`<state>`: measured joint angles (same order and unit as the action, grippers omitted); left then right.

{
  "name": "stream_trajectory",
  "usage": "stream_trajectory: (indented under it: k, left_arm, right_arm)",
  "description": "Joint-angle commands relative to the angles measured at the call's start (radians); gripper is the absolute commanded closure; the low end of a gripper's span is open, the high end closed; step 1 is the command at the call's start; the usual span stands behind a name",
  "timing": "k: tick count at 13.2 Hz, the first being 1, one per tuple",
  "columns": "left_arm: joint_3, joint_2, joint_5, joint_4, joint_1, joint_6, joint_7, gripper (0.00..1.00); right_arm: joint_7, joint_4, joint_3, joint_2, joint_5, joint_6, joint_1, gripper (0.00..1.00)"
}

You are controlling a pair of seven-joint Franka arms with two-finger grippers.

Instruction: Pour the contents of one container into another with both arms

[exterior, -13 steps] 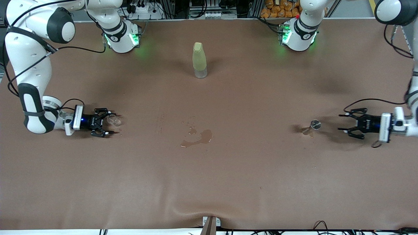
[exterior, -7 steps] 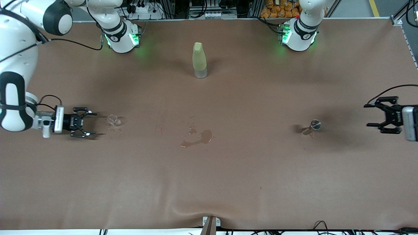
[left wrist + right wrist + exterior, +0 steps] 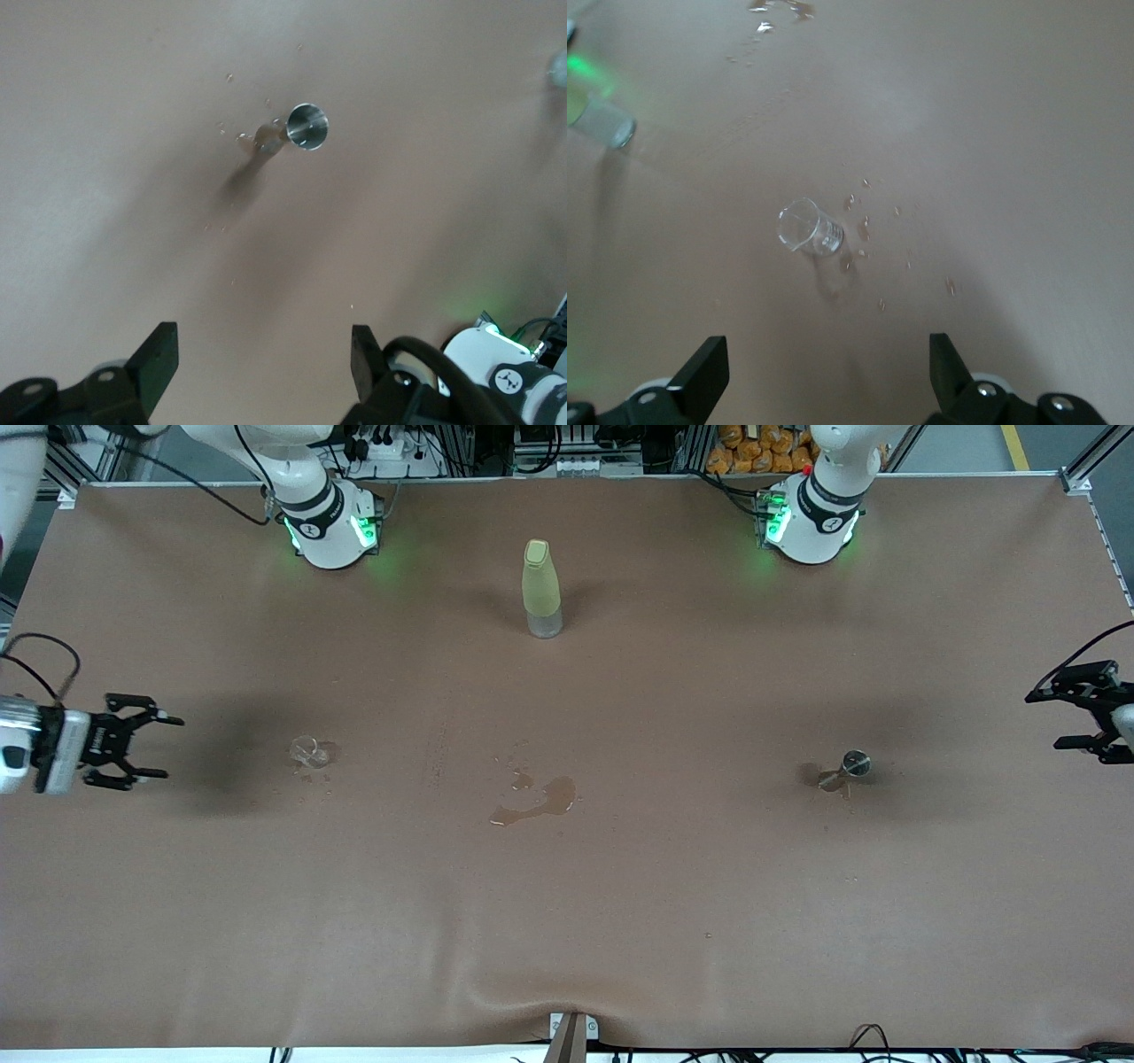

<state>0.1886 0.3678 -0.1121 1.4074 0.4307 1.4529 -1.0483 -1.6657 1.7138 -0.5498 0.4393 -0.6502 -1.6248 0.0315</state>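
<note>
A small clear glass beaker (image 3: 308,752) (image 3: 809,228) stands on the brown table toward the right arm's end, with drops around it. A small metal measuring cup (image 3: 854,764) (image 3: 306,127) stands toward the left arm's end. My right gripper (image 3: 164,746) (image 3: 826,372) is open and empty, raised above the table's edge, well apart from the beaker. At the other end my left gripper (image 3: 1045,720) (image 3: 262,367) hangs open and empty, well away from the metal cup.
A yellow-green bottle (image 3: 540,588) with a clear base stands at mid-table near the robots' bases. A brown puddle (image 3: 538,800) with small drops lies in the middle, between beaker and metal cup. The brown cloth (image 3: 567,921) bulges at its near edge.
Both grippers have drawn back outward toward the table's ends. The right gripper released the beaker and left it standing; the left gripper pulled away from the metal cup.
</note>
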Motion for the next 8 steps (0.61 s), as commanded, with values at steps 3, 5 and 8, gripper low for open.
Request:
stream_trajectory:
  k: [3,5,8]
  left_arm:
    - [0.029,-0.104,0.040,0.033,-0.035,0.006,0.260,0.13]
    - [0.038,-0.145,0.037,0.028,-0.032,0.003,0.386,0.00]
    - [0.055,-0.194,0.031,0.027,-0.032,-0.006,0.537,0.00]
  right_arm:
    - [0.565,-0.069,-0.013,-0.209,0.262,0.069,0.114,0.00]
    - [0.789,-0.129,-0.004,-0.253,0.329,0.153,0.149,0.00]
    - [1.045,-0.192,0.082,-0.312,0.414,0.230,0.159,0.00]
